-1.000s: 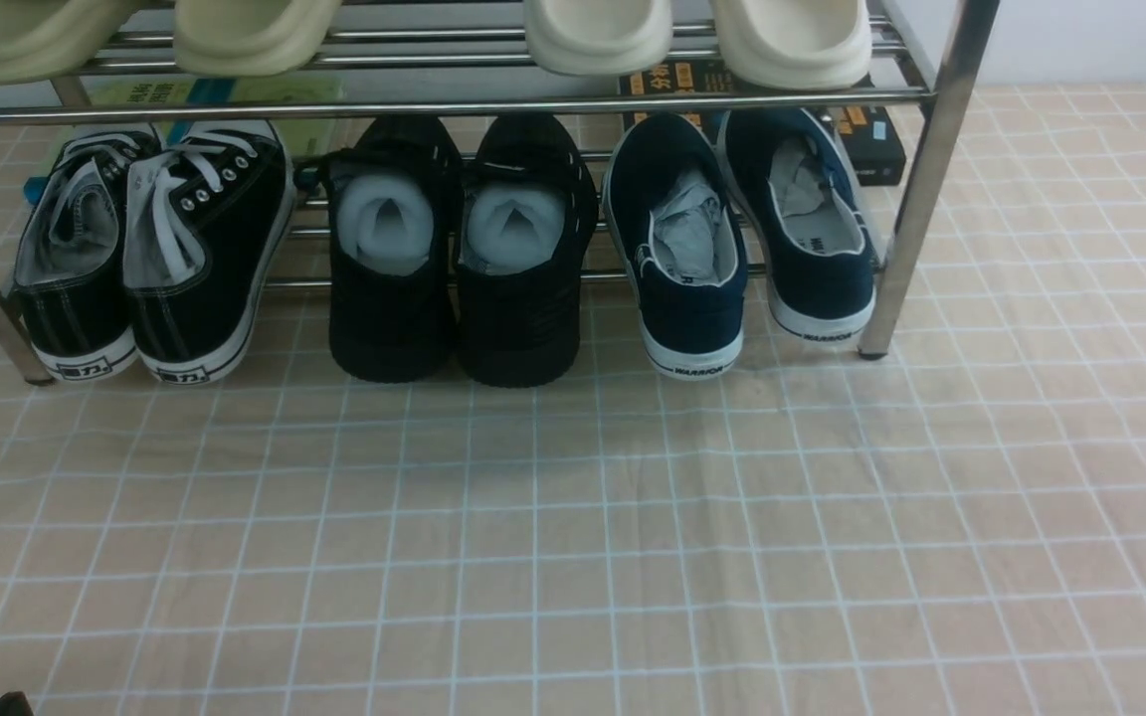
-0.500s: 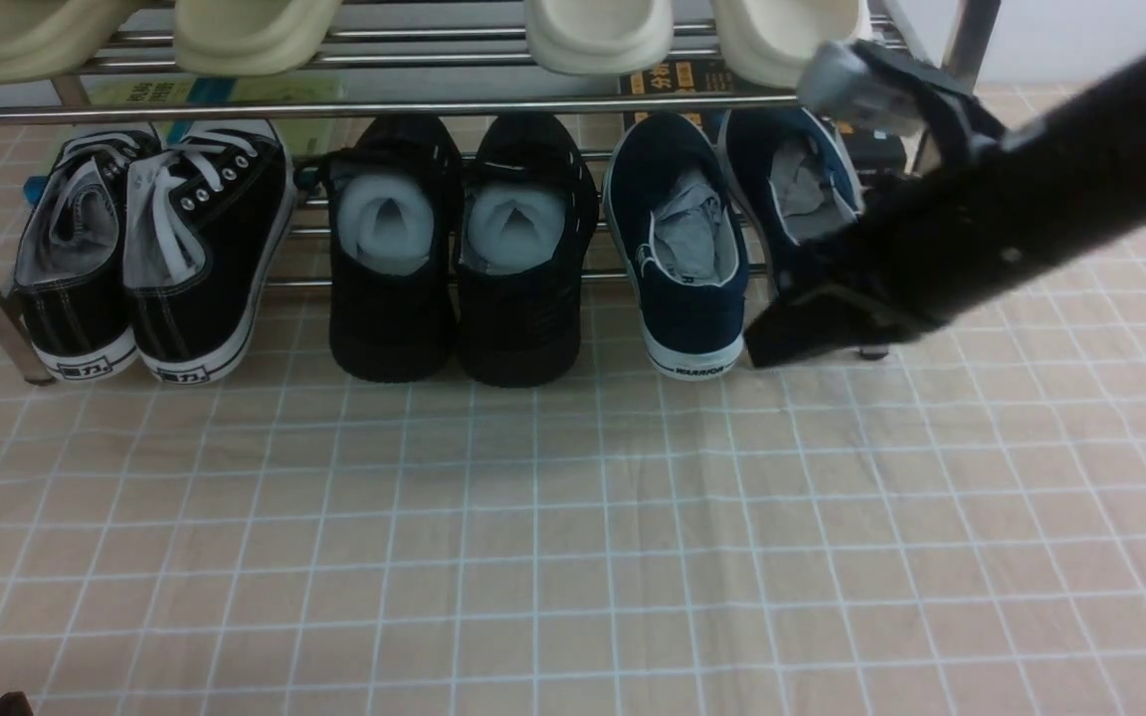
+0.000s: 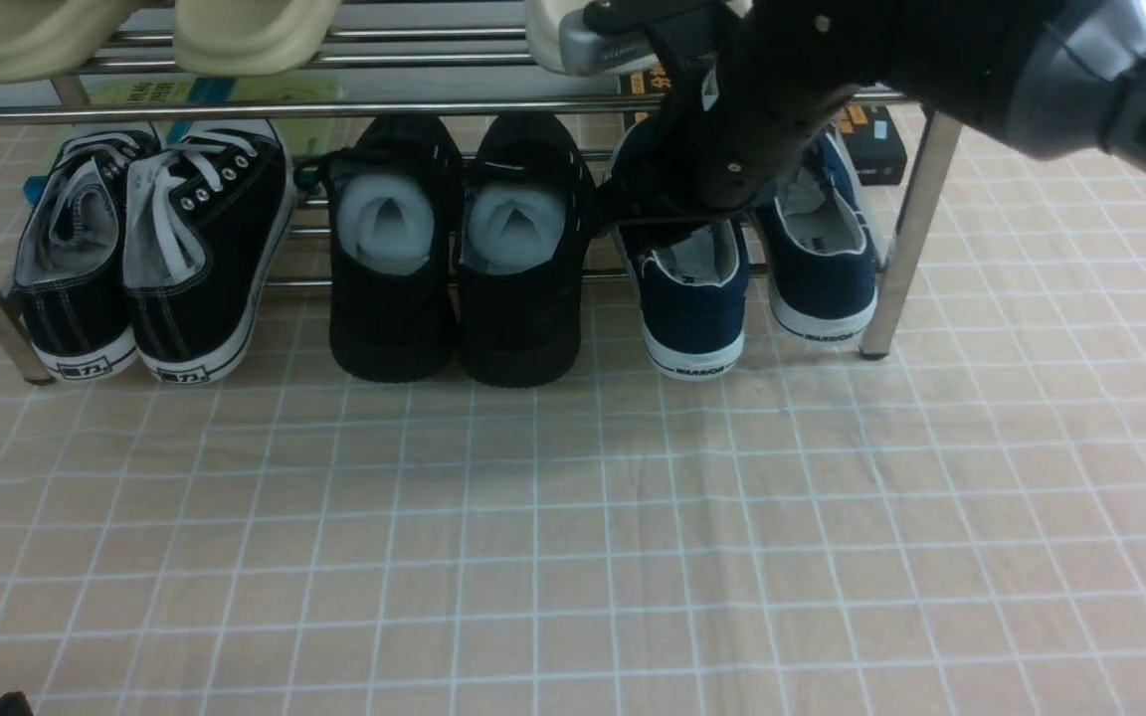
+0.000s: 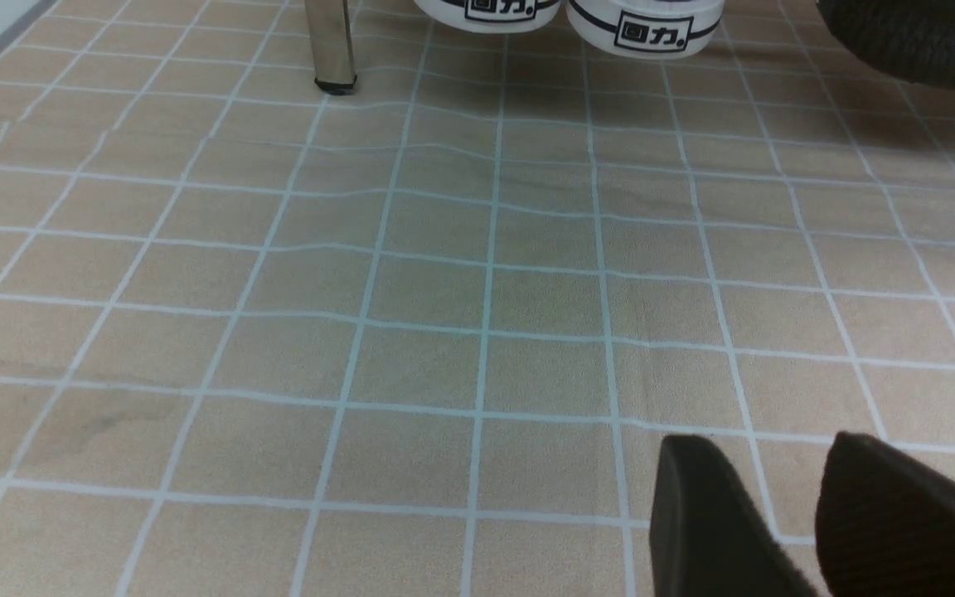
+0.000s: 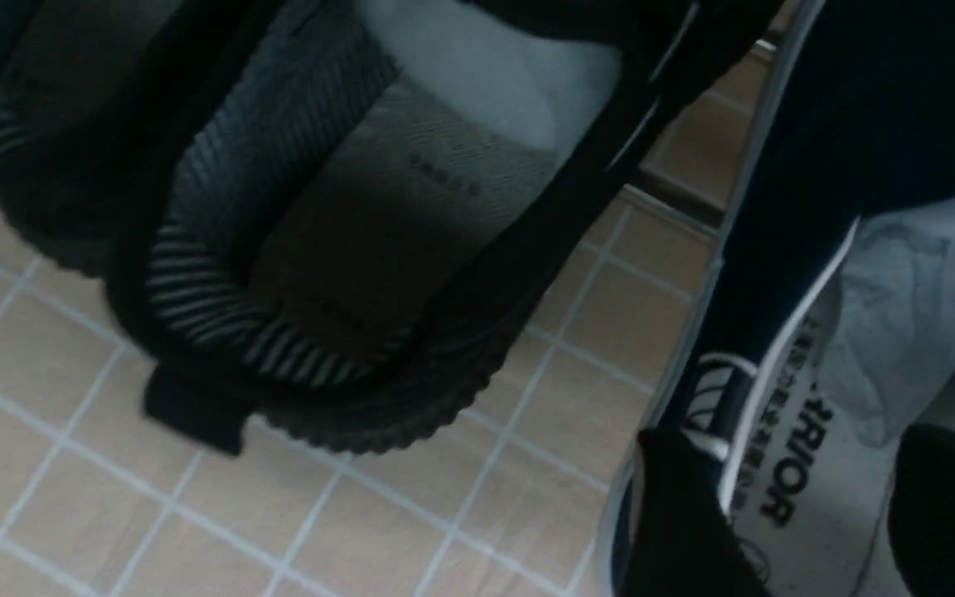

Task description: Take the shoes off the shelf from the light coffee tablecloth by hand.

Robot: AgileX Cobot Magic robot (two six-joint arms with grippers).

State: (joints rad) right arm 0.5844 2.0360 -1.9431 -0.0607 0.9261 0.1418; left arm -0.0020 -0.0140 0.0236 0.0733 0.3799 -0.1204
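Navy shoes (image 3: 697,308) — heels toward camera, toes pointing away into shelf (image 3: 916,219); right gripper (image 5: 801,448) spread apart.

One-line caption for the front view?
Right arm over the left of two navy shoes on the shelf's lower tier, heels above the tablecloth.

Front camera faces shelf (image 3: 334,107), wrist cameras close over tablecloth (image 4: 486,290)

My right arm (image 3: 832,60) hid the toes of the shoes (image 3: 694,308) from the front. The left end effector (image 4: 768,452) was cropped at the edge.
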